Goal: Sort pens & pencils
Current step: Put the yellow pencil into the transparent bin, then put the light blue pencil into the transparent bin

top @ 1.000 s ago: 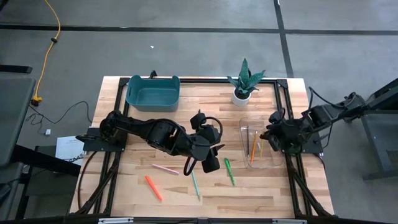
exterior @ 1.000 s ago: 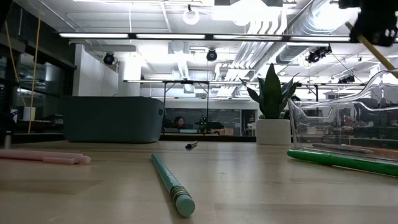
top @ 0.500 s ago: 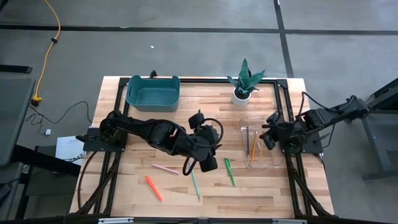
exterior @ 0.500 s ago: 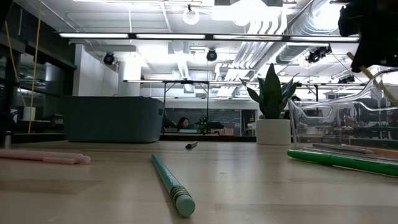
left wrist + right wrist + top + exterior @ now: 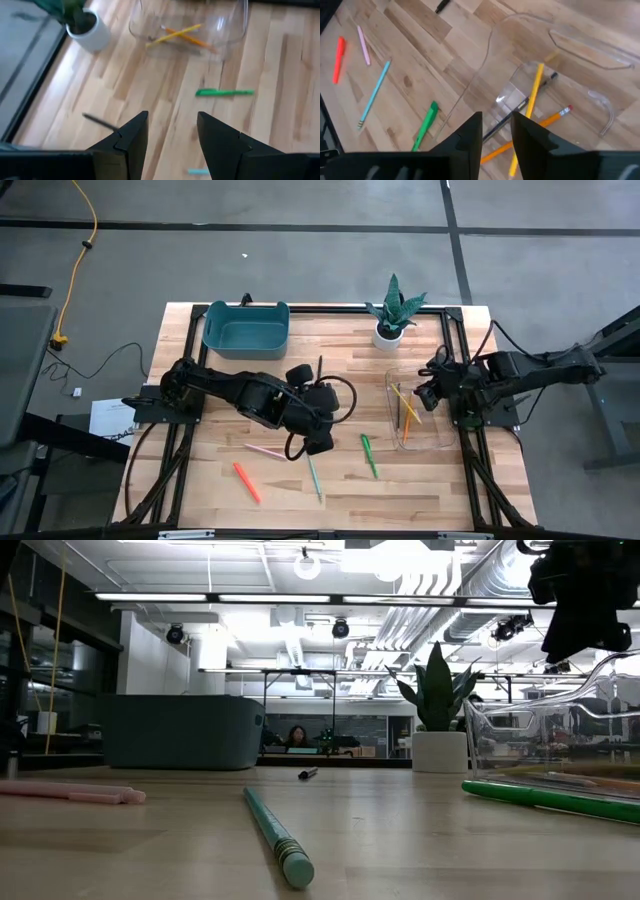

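On the wood table lie a pink pen (image 5: pixel 265 450), a red-orange pen (image 5: pixel 246 482), a green pen (image 5: pixel 369 455), a black pen (image 5: pixel 320 367) and a teal pencil (image 5: pixel 314 478). A clear container (image 5: pixel 440 442) at the right holds a yellow pencil (image 5: pixel 534 95), an orange pencil (image 5: pixel 547 121) and a dark pencil (image 5: pixel 520 107). My right gripper (image 5: pixel 496 131) hovers open over that container. My left gripper (image 5: pixel 172 140) hangs open above the table's middle, over bare wood between the black pen (image 5: pixel 100 121) and the green pen (image 5: pixel 225 92).
A teal bin (image 5: pixel 245 330) stands at the far left and a potted plant (image 5: pixel 392 315) at the far middle, beside the container. A person shows in the room beyond the table.
My right gripper has sunk toward the clear container, opened and let go of the yellow pencil, which now lies inside with the others. My left gripper has tipped further down and shifted a little toward the table's left.
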### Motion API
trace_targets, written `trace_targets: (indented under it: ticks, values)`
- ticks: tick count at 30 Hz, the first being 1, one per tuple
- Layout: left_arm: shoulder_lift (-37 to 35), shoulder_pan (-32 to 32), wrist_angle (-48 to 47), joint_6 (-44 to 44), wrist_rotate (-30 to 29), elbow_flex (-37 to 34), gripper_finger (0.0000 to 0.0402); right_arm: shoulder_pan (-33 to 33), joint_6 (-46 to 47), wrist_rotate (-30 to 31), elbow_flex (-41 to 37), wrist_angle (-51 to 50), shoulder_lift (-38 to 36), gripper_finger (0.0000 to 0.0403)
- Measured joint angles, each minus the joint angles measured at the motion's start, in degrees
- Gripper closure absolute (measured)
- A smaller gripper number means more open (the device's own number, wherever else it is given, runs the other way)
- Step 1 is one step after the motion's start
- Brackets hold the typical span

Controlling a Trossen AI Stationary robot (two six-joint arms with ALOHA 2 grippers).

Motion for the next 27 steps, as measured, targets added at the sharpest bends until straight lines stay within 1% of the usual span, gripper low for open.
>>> trace_targets:
  ticks: [4,7,10,15,19,24,27]
  values:
    - [0.00,-0.29,-3.04,-1.56,3.21,-0.31,0.0244,-0.82,-2.08,-0.04,0.00,1.59,0.00,0.0305]
    - [0.02,-1.50,-4.12,-1.03,6.19,-2.40,0.0244,-0.81,-3.89,-0.44,0.00,3.13,0.02,0.0305]
    - [0.01,-3.59,-4.94,-0.34,8.30,-5.41,0.0244,-0.81,-5.82,-0.95,0.00,4.72,-0.02,0.0304]
    - [0.06,-5.29,-4.78,0.46,9.13,-12.27,0.0244,-0.79,-7.84,-3.78,0.00,6.46,-0.04,0.0304]
    - [0.07,-5.12,-2.27,0.46,15.04,-18.73,0.0244,-0.79,-7.30,-6.89,0.02,9.07,-0.04,0.0304]
    - [0.07,-5.14,4.24,-1.21,20.13,-26.32,0.0244,-0.03,-5.86,-7.08,1.57,13.50,-0.04,0.0304]
    - [0.04,-5.16,8.70,-3.74,22.89,-30.34,0.0244,0.26,-5.85,-6.99,3.26,14.32,-0.03,0.0304]
